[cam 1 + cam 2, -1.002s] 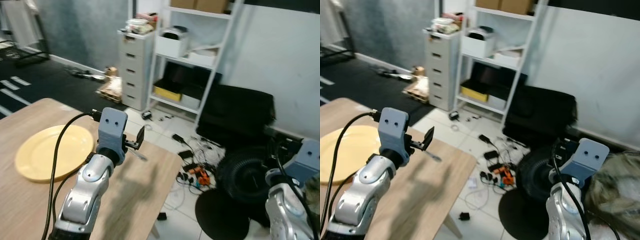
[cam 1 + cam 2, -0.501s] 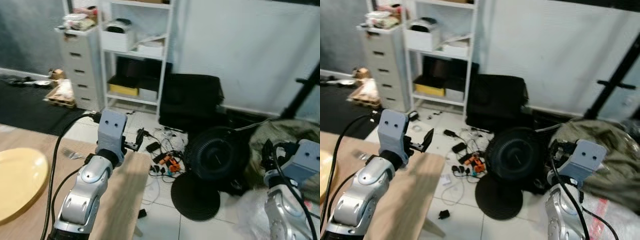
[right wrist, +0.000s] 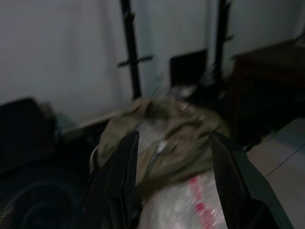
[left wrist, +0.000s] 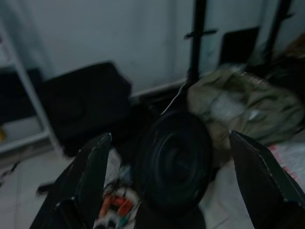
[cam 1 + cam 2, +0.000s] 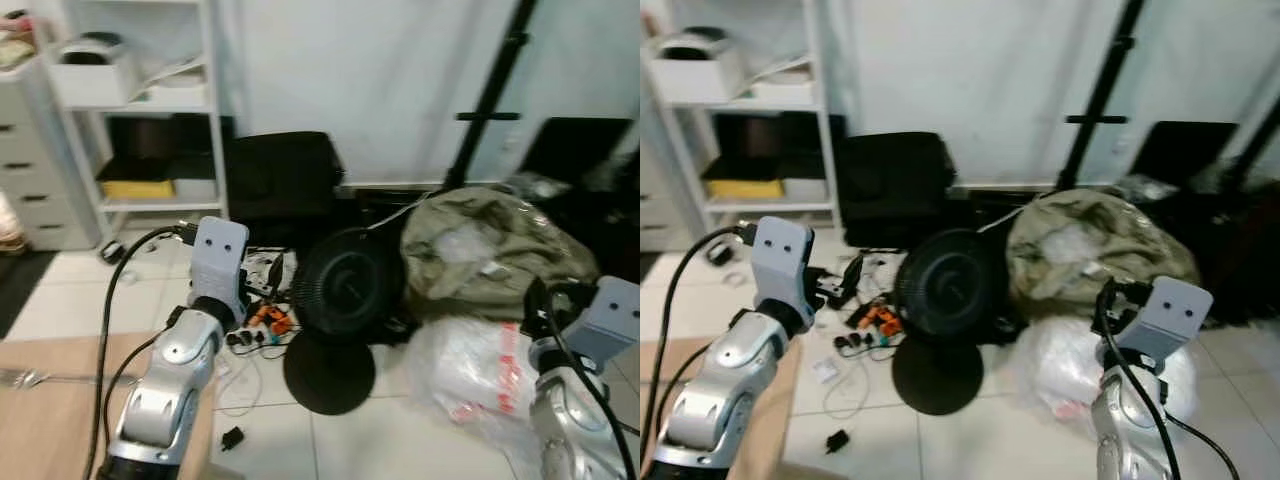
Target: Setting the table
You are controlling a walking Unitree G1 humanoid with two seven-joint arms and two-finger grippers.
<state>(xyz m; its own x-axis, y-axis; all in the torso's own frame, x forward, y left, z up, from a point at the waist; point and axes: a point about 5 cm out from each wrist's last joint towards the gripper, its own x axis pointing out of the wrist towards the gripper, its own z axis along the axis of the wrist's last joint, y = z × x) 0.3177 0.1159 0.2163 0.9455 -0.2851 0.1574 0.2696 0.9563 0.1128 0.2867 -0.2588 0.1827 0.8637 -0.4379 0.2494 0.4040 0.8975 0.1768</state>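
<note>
Nearest, at lower left: the corner of a pale wooden table, with a fork lying flat on it close to the far edge, well apart from both grippers.

Rising over that table corner, the silver left arm with its left gripper held out above the tiled floor. Fingers spread wide – nothing between them. Points toward a black floor fan.

At lower right, the right gripper, likewise raised over the floor. Jaws parted – empty – and aimed at an olive-green bag.

On the tiles just beyond the left arm: a scatter of cables and small orange items, and a small black plug lying alone nearer the table. Beside them, the fan tilted on its round black base. To its right, just clear of the base, a clear plastic bag with red print.

Behind fan and plastic, the olive-green bag slumped in a heap on the floor, something pale showing in its open top.

Farther back on the left, a black case standing against the white wall, next to a white shelf unit holding a yellow box on its lowest level. Right of the case, a black stand pole leaning up the wall. Blurred throughout, the wrist views dim.
</note>
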